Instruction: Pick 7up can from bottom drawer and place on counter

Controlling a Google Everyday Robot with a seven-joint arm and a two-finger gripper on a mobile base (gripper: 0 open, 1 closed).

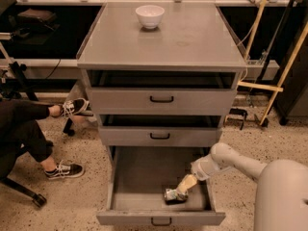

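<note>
The 7up can [172,196] lies on its side on the floor of the open bottom drawer [139,177], near the front right. My gripper [183,187] reaches down into the drawer from the right, its cream-coloured fingers [186,182] right at the can's upper right side. The counter [192,37] is the flat grey top of the cabinet.
A white bowl [149,16] stands at the back of the counter. The two upper drawers [161,100] are slightly ajar. A seated person's legs and sneakers [62,170] are on the left. Yellow poles [284,76] lean at the right.
</note>
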